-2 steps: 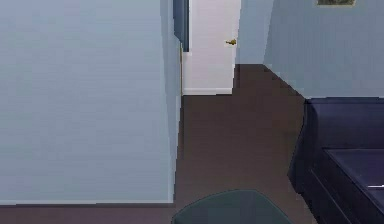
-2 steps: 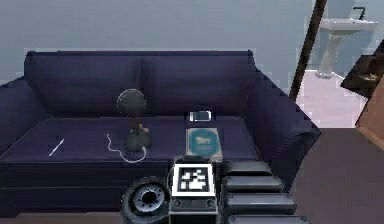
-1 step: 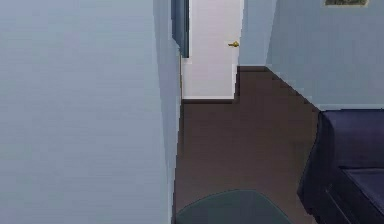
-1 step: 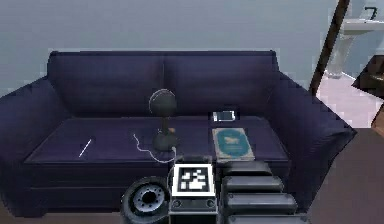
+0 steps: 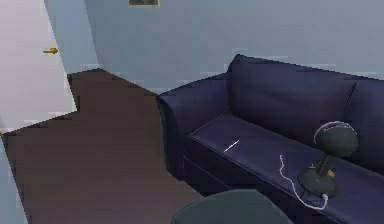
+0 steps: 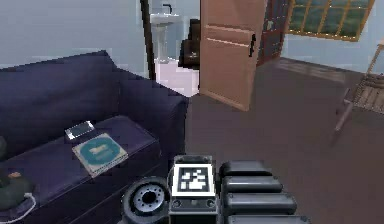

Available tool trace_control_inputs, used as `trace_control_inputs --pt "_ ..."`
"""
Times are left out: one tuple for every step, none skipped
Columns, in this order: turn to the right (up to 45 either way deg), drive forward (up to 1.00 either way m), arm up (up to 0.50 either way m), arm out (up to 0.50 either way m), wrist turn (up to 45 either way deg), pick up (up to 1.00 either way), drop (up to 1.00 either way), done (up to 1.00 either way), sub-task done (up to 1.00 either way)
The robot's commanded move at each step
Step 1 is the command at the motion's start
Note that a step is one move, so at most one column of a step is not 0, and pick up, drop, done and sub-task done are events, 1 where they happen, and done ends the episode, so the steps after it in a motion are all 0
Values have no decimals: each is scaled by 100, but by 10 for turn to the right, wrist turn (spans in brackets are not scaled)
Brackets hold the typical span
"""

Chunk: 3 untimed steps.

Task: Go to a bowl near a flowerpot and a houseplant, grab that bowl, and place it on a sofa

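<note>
A dark blue sofa [image 5: 270,120] fills the forward view's right side, and its seat and arm also show in the arm side view as the sofa [image 6: 90,100] on the left. At the arm side view's bottom edge the arm is drawn in, with a white marked square [image 6: 193,180]. Left of that square is the gripper [image 6: 147,198], a dark round body just in front of the sofa's edge. Its far end is unclear, so I cannot tell whether it holds anything. A dark grey rounded shape [image 5: 225,208] sits at the forward view's bottom edge; I cannot tell what it is.
A dark desk lamp [image 5: 325,160] with a pale cord lies on the sofa seat, near a thin light stick [image 5: 232,145]. A teal book [image 6: 100,155] and a small flat device [image 6: 78,130] also lie there. A white door [image 5: 30,60] stands left. An open wooden door [image 6: 225,55] leads to a white sink [image 6: 165,40]. A wooden chair [image 6: 365,100] stands right.
</note>
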Motion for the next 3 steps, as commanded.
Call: trace_control_inputs --pt "150 0 0 0 0 0 0 0 0" --pt "0 40 0 0 0 0 0 0 0" --pt "450 0 0 0 0 0 0 0 0"
